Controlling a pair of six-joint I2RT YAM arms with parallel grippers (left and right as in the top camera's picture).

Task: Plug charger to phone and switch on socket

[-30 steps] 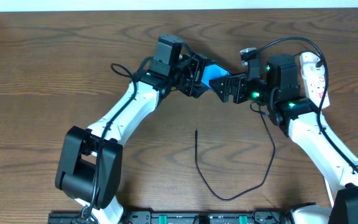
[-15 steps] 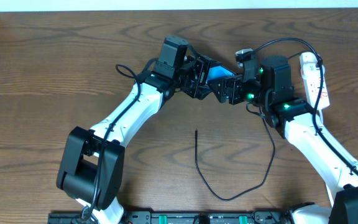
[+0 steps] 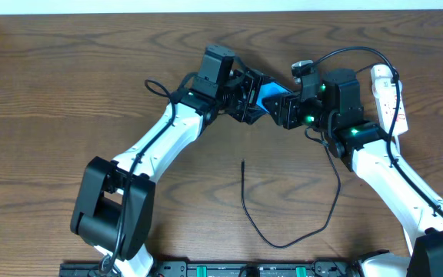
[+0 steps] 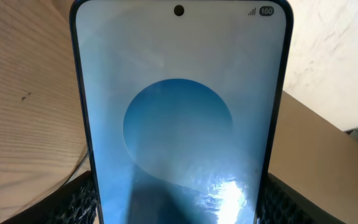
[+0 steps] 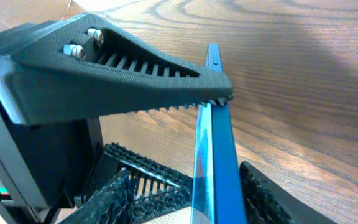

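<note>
Change: against the view one second back, both arms have drawn slightly closer together over the far side of the brown wooden worktop (image 3: pixel 68 92); no shift is evident in the last half second.
Item: black-edged smartphone with a bright blue screen (image 4: pixel 179 124), with a deeper blue circle at centre and a punch-hole at the top, held upright.
Left fingers (image 4: pixel 82 200): clamped on the smartphone's two long edges, low down.
Right fingers (image 5: pixel 263 190): spread, straddling the smartphone's thin edge, with a gap showing on one side.
Position: the smartphone sits between the two wrists, left of the narrow white power strip (image 3: pixel 391 96).
</note>
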